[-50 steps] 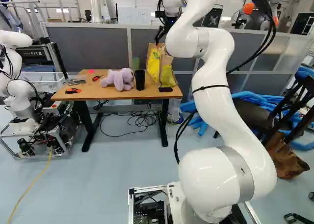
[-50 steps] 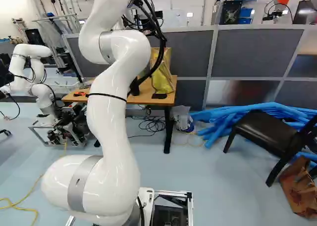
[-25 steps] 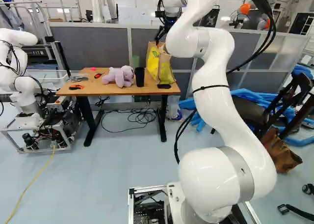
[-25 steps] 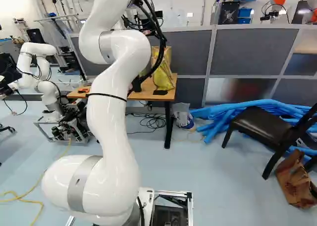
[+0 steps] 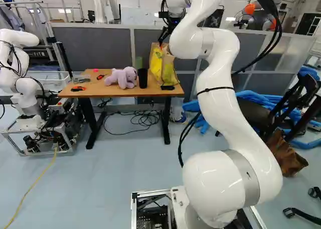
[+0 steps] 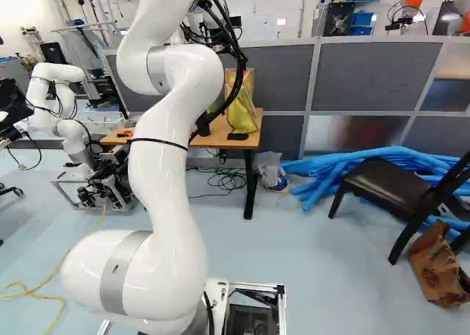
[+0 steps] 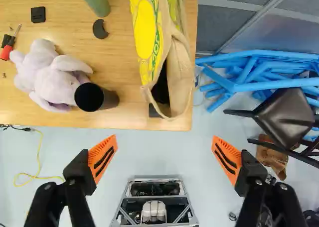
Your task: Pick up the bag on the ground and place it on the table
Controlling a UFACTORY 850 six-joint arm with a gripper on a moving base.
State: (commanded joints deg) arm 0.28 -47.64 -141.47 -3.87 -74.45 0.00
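Note:
The gripper (image 5: 164,34) is high above the table's right end in the left base view. In the wrist view the gripper (image 7: 164,138) is open, its orange-padded fingers wide apart with nothing between them. A yellow and tan bag (image 5: 163,66) stands on the wooden table (image 5: 113,92); seen from the wrist, the bag (image 7: 172,72) lies ahead of the fingers, its handle loop near the table's edge. A brown bag (image 6: 439,265) rests on the floor by the dark chair, well to the right of the arm.
On the table are a purple plush toy (image 5: 122,78), a black cup (image 5: 143,78), a green cylinder (image 7: 94,0) and small tools. Blue tubes (image 6: 330,173) and a dark chair (image 6: 389,188) stand right of it. A clear plastic bag (image 6: 270,172) is by the table leg. Another robot (image 5: 22,96) stands left.
The base has moved slightly, mostly in the first half second, shifting the whole scene a little. The arm has kept its pose over its lowest joint.

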